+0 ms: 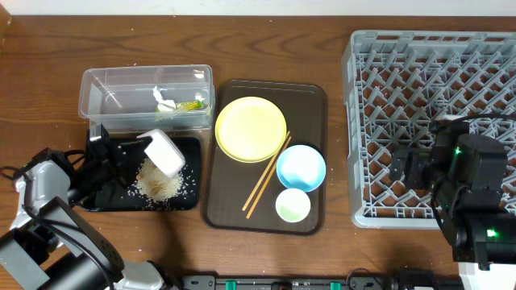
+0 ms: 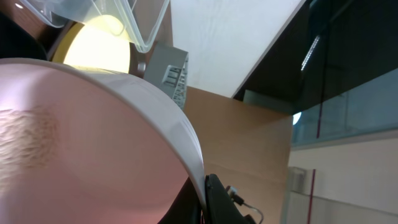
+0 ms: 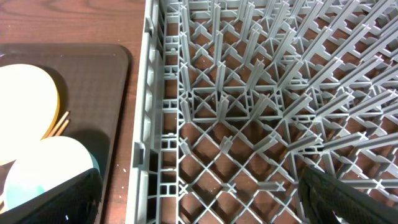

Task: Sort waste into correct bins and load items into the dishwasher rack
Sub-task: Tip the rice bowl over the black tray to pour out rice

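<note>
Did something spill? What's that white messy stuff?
Yes, rice grains lie heaped in the black tray, with a few scattered around the heap. The white bowl hangs tipped right above them, so it looks poured on purpose rather than spilled.

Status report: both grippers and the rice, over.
Left gripper shut on white bowl, tilted over black tray; rice heaped in tray. Right gripper open above dishwasher rack. Nothing seen in the way.
</note>
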You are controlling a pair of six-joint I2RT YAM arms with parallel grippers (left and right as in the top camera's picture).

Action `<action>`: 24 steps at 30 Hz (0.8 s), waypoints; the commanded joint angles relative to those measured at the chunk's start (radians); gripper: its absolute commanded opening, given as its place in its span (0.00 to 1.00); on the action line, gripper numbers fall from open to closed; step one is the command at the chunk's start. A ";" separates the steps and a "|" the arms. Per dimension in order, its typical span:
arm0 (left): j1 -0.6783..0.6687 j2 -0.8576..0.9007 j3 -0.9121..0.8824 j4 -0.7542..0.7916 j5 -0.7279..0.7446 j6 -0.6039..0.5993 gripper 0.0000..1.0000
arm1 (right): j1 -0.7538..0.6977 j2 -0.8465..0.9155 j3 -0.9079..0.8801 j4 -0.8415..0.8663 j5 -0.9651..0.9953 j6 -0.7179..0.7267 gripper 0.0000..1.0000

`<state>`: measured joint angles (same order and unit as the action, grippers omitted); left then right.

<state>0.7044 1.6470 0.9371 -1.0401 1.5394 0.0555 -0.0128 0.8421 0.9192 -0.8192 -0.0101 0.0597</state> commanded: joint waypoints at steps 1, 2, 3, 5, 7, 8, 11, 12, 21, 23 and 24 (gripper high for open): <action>0.007 0.003 -0.005 -0.003 0.034 -0.027 0.06 | -0.006 -0.006 0.016 -0.003 0.006 0.006 0.99; 0.007 0.003 -0.005 -0.003 0.034 -0.027 0.06 | -0.006 -0.006 0.016 -0.003 0.006 0.006 0.99; 0.007 0.003 -0.005 -0.003 0.034 -0.027 0.06 | -0.006 -0.006 0.016 -0.003 0.006 0.006 0.99; 0.007 0.003 -0.005 -0.002 0.034 -0.027 0.06 | -0.006 -0.006 0.016 -0.004 0.006 0.006 0.99; 0.007 0.003 -0.005 0.002 0.034 -0.026 0.06 | -0.006 -0.006 0.016 -0.004 0.006 0.006 0.99; 0.007 0.003 -0.005 0.003 0.033 -0.023 0.07 | -0.006 -0.006 0.016 -0.004 0.006 0.006 0.99; 0.007 0.003 -0.005 0.006 0.031 -0.023 0.06 | -0.006 -0.006 0.016 -0.004 0.006 0.006 0.99; 0.007 0.003 -0.005 0.006 0.030 -0.023 0.06 | -0.006 -0.006 0.016 -0.004 0.006 0.006 0.99; 0.007 0.003 -0.005 0.108 -0.186 -0.018 0.06 | -0.006 -0.006 0.016 -0.006 0.006 0.006 0.99; 0.007 0.002 -0.005 0.106 -0.094 0.066 0.06 | -0.006 -0.006 0.016 -0.008 0.006 0.006 0.99; 0.007 0.003 -0.005 0.101 -0.043 0.105 0.06 | -0.006 -0.006 0.016 -0.008 0.006 0.006 0.99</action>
<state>0.7055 1.6474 0.9371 -0.9344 1.4231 0.0589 -0.0128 0.8421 0.9192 -0.8253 -0.0101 0.0597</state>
